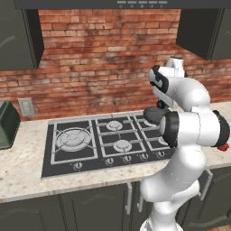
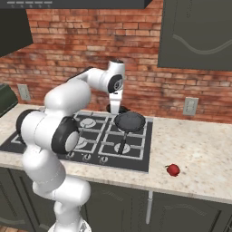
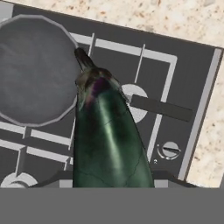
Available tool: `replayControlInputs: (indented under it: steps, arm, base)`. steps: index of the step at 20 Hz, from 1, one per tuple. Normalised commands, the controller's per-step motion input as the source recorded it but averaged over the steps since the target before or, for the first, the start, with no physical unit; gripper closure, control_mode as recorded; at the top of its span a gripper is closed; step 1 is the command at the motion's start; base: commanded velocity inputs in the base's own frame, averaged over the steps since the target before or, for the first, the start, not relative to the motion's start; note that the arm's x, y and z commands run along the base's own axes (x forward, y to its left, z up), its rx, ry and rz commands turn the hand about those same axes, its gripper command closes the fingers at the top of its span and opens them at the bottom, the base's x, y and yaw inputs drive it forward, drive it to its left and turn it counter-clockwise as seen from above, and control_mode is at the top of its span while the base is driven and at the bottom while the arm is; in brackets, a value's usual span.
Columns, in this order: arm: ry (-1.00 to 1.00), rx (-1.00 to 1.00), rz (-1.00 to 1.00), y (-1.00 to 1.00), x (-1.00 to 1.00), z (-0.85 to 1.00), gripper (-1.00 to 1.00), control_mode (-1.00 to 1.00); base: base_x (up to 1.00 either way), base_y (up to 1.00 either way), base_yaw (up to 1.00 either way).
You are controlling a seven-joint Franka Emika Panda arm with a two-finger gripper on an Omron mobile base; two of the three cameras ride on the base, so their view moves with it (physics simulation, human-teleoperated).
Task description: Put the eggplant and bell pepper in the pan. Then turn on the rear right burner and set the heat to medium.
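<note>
My gripper (image 2: 115, 108) is shut on the eggplant (image 3: 109, 140), a glossy dark vegetable that hides the fingertips in the hand view. Its stem end reaches just to the rim of the pan (image 3: 35, 70), so it hangs beside the pan, above the stove. The dark round pan (image 2: 129, 121) sits at the right rear of the cooktop with nothing in it, and its long handle (image 2: 123, 144) points to the front edge. The rear right burner is hidden under the pan. The red bell pepper (image 2: 172, 170) lies on the counter right of the stove, and a bit of the pepper (image 1: 223, 147) peeks out behind my arm.
The black cooktop (image 1: 67, 160) has a large ringed burner (image 1: 72, 138) at the left and a row of knobs (image 1: 109, 160) along its front. One knob (image 3: 169, 150) shows near the eggplant. A dark appliance (image 1: 6, 124) stands on the far left counter. The brick wall holds outlets (image 2: 190, 106).
</note>
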Motion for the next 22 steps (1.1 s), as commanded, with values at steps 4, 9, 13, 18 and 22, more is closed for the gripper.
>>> replayControlInputs:
  steps: [4,9,13,18,22]
  arm:
    - [0.0,0.0,0.0,-0.07,0.37,-0.25,1.0,-1.0]
    - [0.0,0.0,0.0,-0.09,0.33,-0.26,1.0,-1.0]
    - [0.0,0.0,0.0,-0.09,0.33,-0.26,1.0,-1.0]
    - [0.0,0.0,0.0,-0.11,0.29,-0.27,1.0,-1.0]
    - [0.0,0.0,0.0,-0.11,0.22,-0.26,1.0,-1.0]
  base:
    - [0.0,0.0,0.0]
    - [0.0,0.0,0.0]
    - [0.0,0.0,0.0]
    - [0.0,0.0,0.0]
    - [0.0,0.0,0.0]
